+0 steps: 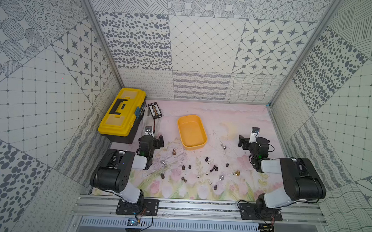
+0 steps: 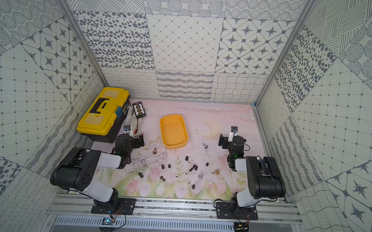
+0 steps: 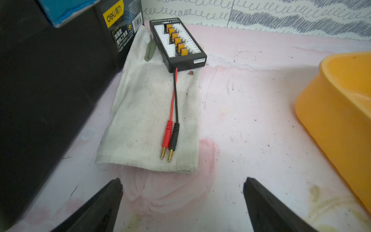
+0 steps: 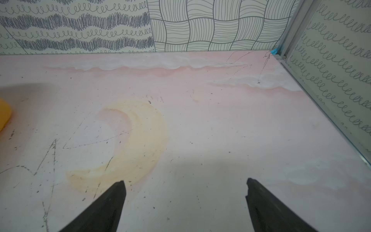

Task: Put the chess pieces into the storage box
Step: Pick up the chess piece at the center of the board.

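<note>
I had both jaws spread, empty. My left gripper (image 3: pixel 182 180) sat between toolbox (image 3: pixel 40 80) and storage box (image 3: pixel 321 120) wall; my right gripper (image 4: pixel 185 181) faced open mat (image 4: pixel 220 130), chess pieces (image 1: pixel 213 169) scattered nearer the front edge.

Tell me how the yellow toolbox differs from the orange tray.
The toolbox is closed and has a black handle; the storage box is open-topped and empty. The toolbox is bigger than the shallow storage box. The toolbox sits at the far left; the storage box sits near the middle. Both are yellowish containers.
</note>
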Robot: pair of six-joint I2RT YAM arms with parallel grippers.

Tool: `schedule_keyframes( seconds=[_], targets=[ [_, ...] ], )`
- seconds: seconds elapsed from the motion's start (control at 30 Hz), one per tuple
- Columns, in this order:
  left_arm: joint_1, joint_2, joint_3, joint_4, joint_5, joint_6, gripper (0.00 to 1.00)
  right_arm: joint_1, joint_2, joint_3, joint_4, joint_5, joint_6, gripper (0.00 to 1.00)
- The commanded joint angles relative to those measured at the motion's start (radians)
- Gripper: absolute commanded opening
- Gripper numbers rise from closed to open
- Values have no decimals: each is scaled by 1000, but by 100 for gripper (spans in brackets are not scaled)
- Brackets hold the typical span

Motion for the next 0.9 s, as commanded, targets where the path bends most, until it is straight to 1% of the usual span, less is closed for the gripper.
schedule_keyframes(
  seconds=[0.0, 0.73, 0.8, 0.87],
  targets=[
    [5, 3, 11, 65, -10, 23, 99, 7, 16, 26, 55, 7, 9, 98],
    [5, 3, 11, 65, -8, 23, 99, 4, 16, 26, 53, 0, 11, 98],
    [6, -7, 7, 68, -6, 32, 94, 7, 4, 26, 59, 25, 15, 92],
    [-6, -71, -7, 47, -15, 42, 91, 21, -91, 39, -42, 55, 11, 87]
  ],
)
